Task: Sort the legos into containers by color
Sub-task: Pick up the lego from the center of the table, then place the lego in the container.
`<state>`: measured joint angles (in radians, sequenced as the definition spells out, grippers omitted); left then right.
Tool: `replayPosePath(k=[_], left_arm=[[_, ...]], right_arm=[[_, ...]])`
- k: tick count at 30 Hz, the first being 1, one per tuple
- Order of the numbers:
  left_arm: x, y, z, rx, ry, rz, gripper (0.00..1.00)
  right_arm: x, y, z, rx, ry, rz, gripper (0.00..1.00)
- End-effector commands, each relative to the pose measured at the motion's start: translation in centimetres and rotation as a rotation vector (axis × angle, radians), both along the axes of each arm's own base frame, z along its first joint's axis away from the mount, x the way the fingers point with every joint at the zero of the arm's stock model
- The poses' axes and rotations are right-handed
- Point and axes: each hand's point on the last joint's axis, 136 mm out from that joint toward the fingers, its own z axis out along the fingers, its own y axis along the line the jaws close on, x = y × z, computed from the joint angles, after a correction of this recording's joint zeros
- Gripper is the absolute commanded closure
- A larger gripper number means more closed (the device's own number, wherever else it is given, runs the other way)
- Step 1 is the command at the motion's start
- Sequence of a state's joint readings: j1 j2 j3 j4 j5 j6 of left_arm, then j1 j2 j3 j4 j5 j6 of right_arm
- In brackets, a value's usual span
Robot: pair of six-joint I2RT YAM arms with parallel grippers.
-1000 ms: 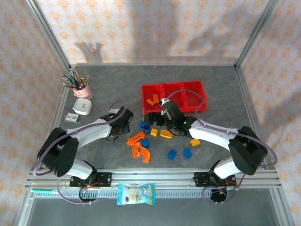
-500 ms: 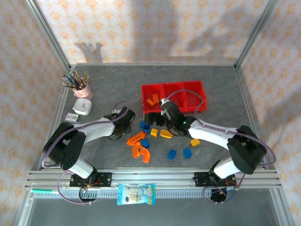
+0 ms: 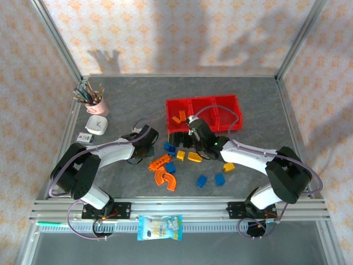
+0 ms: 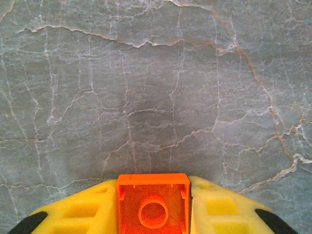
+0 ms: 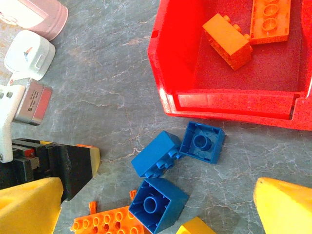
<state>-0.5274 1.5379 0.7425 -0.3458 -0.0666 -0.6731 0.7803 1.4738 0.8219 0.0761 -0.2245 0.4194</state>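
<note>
- Snack packet [image 3: 160, 227], blue, white and yellow, lying on the frame rail well to the near side of the containers [image 5: 229, 103]. Its print is too small to read.
- Curved orange pieces [image 3: 164, 179], on the near side of the containers, left of two loose blue bricks [image 3: 202, 180].
- Single yellow brick [image 3: 228, 167], beside the right forearm, on the near side of the containers' right bin.
- Long orange studded plate [image 3: 159, 162] and two yellow bricks [image 3: 194, 157], nearer the containers.
- Three clustered blue bricks [image 5: 157, 155], just off the containers' front-left corner. Two show their hollow undersides.
- Left gripper [image 3: 148, 144], left of that cluster. Its pads pinch one small orange brick [image 4: 153, 209], whose hollow side faces the wrist camera.
- Right gripper [image 3: 183, 142], fingers spread wide with nothing between them, over the blue cluster at the containers' front wall.
- Grey box with a reddish label [image 5: 31, 102] and white rounded device [image 5: 27, 53], left of the containers. The label is illegible.
- Containers: three red bins in a row. The left bin holds two orange bricks [image 5: 228, 41], and the right arm's cable arcs over the other two.
- Pink cup of pencils [image 3: 95, 99], far left of the containers.
</note>
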Motion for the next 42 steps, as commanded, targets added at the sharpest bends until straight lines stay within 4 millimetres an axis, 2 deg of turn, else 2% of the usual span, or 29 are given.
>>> replayPosePath(k=[1, 6, 12, 18, 21, 24, 30, 32, 35, 39, 42], left_arm=[[0.1, 0.0, 0.5, -0.011, -0.013, -0.009, 0.71], [0.9, -0.3, 2.7, -0.029, -0.058, -0.002, 0.73], [3.4, -1.8, 8.2, -0.064, -0.171, -0.012, 0.74], [7.1, -5.5, 13.7, -0.116, -0.285, -0.062, 0.74], [9.3, -7.7, 15.6, -0.112, -0.321, -0.087, 0.74], [11.7, -9.8, 16.5, -0.109, -0.339, -0.111, 0.74], [16.2, -12.2, 15.8, -0.029, -0.340, -0.128, 0.73], [17.4, -12.7, 14.2, 0.007, -0.315, -0.133, 0.73], [19.1, -13.7, 13.3, 0.030, -0.294, -0.143, 0.73], [20.1, -14.3, 11.1, 0.063, -0.258, -0.154, 0.70], [20.4, -14.3, 9.6, 0.087, -0.229, -0.154, 0.63]], right_arm=[[0.8, 0.2, 1.2, 0.010, -0.034, -0.018, 0.00], [1.4, -0.4, 2.8, 0.017, -0.063, -0.033, 0.00], [2.8, -2.0, 4.3, 0.022, -0.091, -0.071, 0.00], [4.3, -4.0, 5.0, 0.007, -0.102, -0.116, 0.00], [4.8, -4.9, 5.2, -0.001, -0.108, -0.136, 0.00], [5.6, -6.0, 4.8, -0.007, -0.098, -0.173, 0.00], [7.1, -8.3, 4.4, -0.001, -0.085, -0.245, 0.00], [7.4, -9.0, 4.3, 0.000, -0.079, -0.267, 0.00], [7.7, -10.0, 4.0, 0.006, -0.068, -0.293, 0.00], [7.8, -10.6, 4.1, -0.009, -0.078, -0.303, 0.00], [7.8, -10.8, 4.5, -0.019, -0.088, -0.305, 0.00]])
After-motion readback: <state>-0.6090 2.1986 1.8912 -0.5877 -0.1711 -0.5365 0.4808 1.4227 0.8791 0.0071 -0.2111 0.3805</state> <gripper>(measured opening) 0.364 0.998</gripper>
